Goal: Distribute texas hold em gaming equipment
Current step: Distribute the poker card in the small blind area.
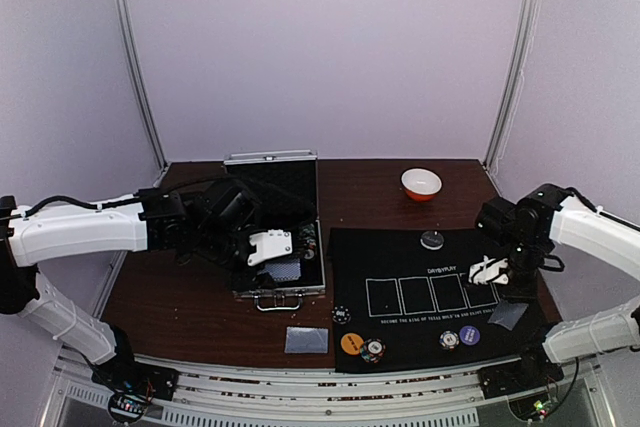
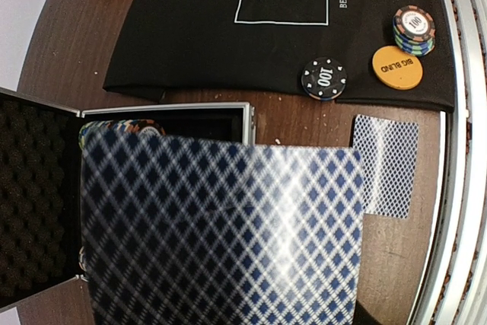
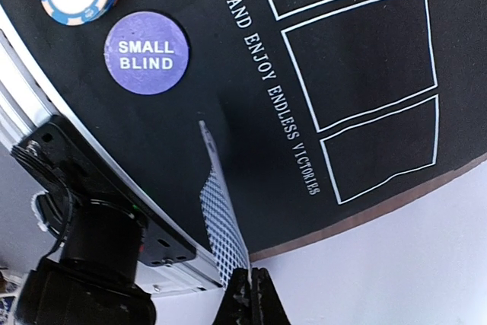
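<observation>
Top external view: near the edge of the brown wooden table [image 1: 190,297] lie a flat blue-backed card [image 1: 306,339] and, on the black felt mat [image 1: 400,247], a round orange disc [image 1: 351,343] and a purple disc [image 1: 470,335]. Farther, the right gripper [image 1: 488,271], bent down over the mat, pinches a thin card [image 3: 219,222] by its edge, jaws closed on it; the left gripper [image 1: 275,255], stretched over the open aluminium case [image 1: 290,182], holds a glossy diamond-patterned card [image 2: 221,234] that hides its jaws. Behind stands a white-and-orange bowl [image 1: 421,183].

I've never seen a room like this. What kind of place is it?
Probably a robot test booth set up for poker: two white robot arms at a brown wooden table, plain pale-purple walls, and a black felt poker mat holding striped poker chips.
</observation>
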